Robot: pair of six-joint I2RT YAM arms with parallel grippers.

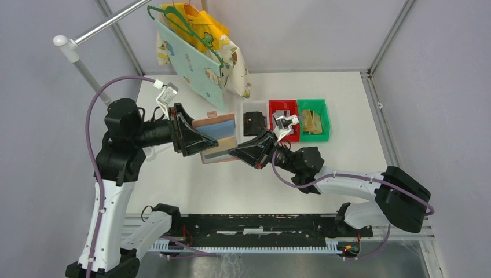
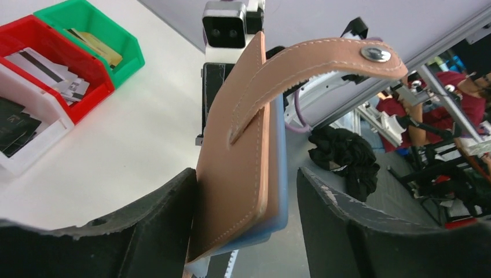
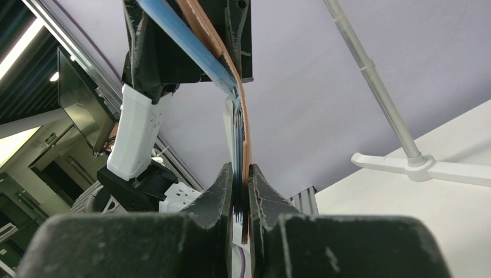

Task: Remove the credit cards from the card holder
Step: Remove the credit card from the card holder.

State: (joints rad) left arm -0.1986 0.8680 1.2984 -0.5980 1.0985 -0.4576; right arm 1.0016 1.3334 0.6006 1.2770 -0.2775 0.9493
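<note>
My left fingers (image 2: 145, 231) stood spread around holder (image 2: 237, 174); right fingers (image 3: 215, 200) pinched its edge. Several cards (image 2: 43, 66) lay in bins (image 2: 87, 94); more probably left inside.

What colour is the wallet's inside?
Light blue; the wallet shows it best in the top view.

Shows salmon-pink leather with pale stitching outside the card holder (image 2: 237, 174), light blue inside. Keeps black cards (image 2: 14, 124) in a whitish bin (image 2: 29, 157), grey-silver cards (image 2: 36, 61) in a red bin (image 2: 87, 97), gold-tan cards (image 2: 99, 47) in a green bin (image 2: 124, 66). Pairs a mint bag (image 1: 192, 63), cartoon-printed, with a yellow bag (image 1: 201, 24).
</note>
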